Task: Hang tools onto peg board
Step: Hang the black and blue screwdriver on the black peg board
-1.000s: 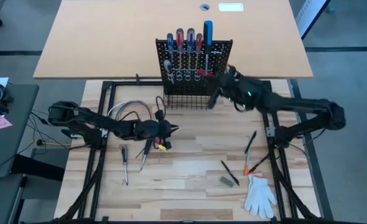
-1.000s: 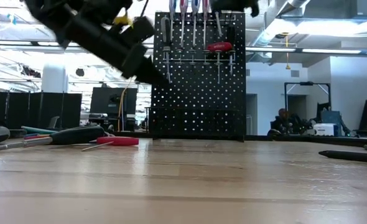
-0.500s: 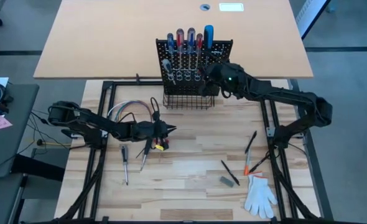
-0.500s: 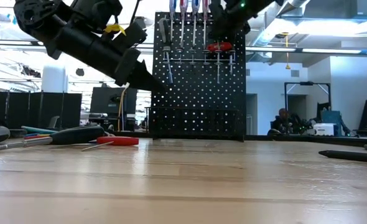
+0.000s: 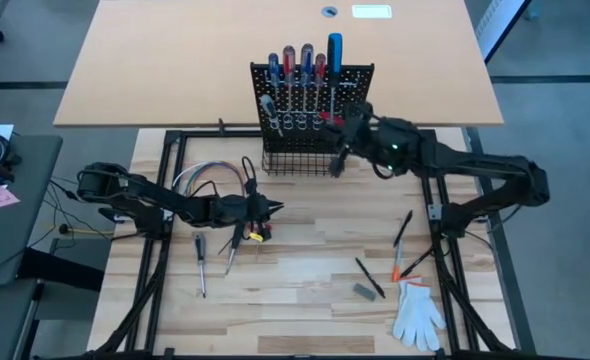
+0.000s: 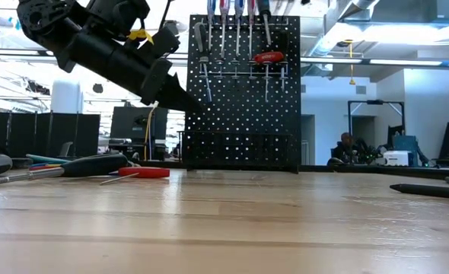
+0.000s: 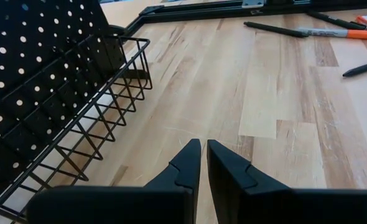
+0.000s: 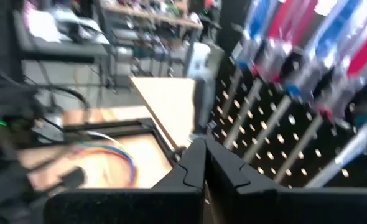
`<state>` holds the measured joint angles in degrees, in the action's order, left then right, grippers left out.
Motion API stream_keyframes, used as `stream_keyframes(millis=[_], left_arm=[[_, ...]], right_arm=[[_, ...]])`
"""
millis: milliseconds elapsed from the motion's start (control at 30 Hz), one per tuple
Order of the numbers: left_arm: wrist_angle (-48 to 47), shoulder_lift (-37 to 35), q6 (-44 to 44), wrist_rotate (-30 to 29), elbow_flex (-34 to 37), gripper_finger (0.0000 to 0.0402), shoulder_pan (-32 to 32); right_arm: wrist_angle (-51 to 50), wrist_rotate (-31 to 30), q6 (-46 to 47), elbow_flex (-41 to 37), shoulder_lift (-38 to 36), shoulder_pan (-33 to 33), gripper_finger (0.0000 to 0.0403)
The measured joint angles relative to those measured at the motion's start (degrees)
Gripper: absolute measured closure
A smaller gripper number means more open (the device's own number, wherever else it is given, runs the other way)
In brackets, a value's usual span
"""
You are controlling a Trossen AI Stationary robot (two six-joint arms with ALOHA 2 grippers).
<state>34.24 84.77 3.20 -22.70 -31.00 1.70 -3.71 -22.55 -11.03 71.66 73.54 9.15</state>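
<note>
currently the wooden table (image 5: 305, 300) carries everything, with the peg board (image 5: 313, 108) upright at its far edge, wire basket (image 5: 300, 160) at the foot. roughly five tools already hang in the upper rings: red and blue handled screwdrivers (image 5: 305, 62) in a row, plus one short red-handled driver (image 6: 269, 57) lower on the panel. the left arm reaches across the left side of the table; the left gripper (image 5: 272, 207) hangs above the wood just short of the basket, fingers pinched together with nothing between them, as the left wrist view confirms (image 7: 202, 163). the right arm comes in from the right; the right gripper (image 5: 343, 155) sits close beside the board's right edge near the basket, fingers closed and empty in its own view (image 8: 203, 163), which is motion-blurred. judgement: task is partly done, perhaps a little under half. still on the table: two screwdrivers (image 5: 199, 262) lying below the left gripper, with a red-handled tool just beside them; a dark slim tool (image 5: 403, 228), an orange-tipped tool (image 5: 409, 268) and another dark tool (image 5: 368, 277) on the right. the white glove (image 5: 416, 312) and loop of coloured wires (image 5: 207, 178) are not for hanging. next step likely the right gripper going back to the tools at the board's right side.
</note>
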Motion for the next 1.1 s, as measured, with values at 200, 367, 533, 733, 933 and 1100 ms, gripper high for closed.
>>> stream_keyframes(millis=[200,367,533,733,933,1100], left_arm=[[1.0,0.0,0.0,0.0,0.0,0.0380,0.0],[1.6,0.0,0.0,0.0,-0.1,0.0380,0.0],[1.2,0.0,0.0,0.0,-0.1,0.0380,0.0],[1.1,0.0,0.0,0.1,-0.1,0.0380,0.0],[1.1,0.0,0.0,0.1,-0.1,0.0380,0.0],[1.1,0.0,0.0,0.0,-0.1,0.0380,0.0]], right_arm=[[-7.1,-0.6,0.5,5.9,-0.2,2.1,0.0367],[-12.5,-0.7,0.9,9.0,3.4,7.1,0.0370],[-14.6,-0.7,0.8,8.9,6.2,12.2,0.0396],[-13.2,-0.4,0.4,9.0,8.7,15.7,0.0394],[-13.3,-0.7,0.0,9.0,9.2,15.5,0.0394],[-13.7,-1.4,0.0,9.0,7.4,12.8,0.0393]])
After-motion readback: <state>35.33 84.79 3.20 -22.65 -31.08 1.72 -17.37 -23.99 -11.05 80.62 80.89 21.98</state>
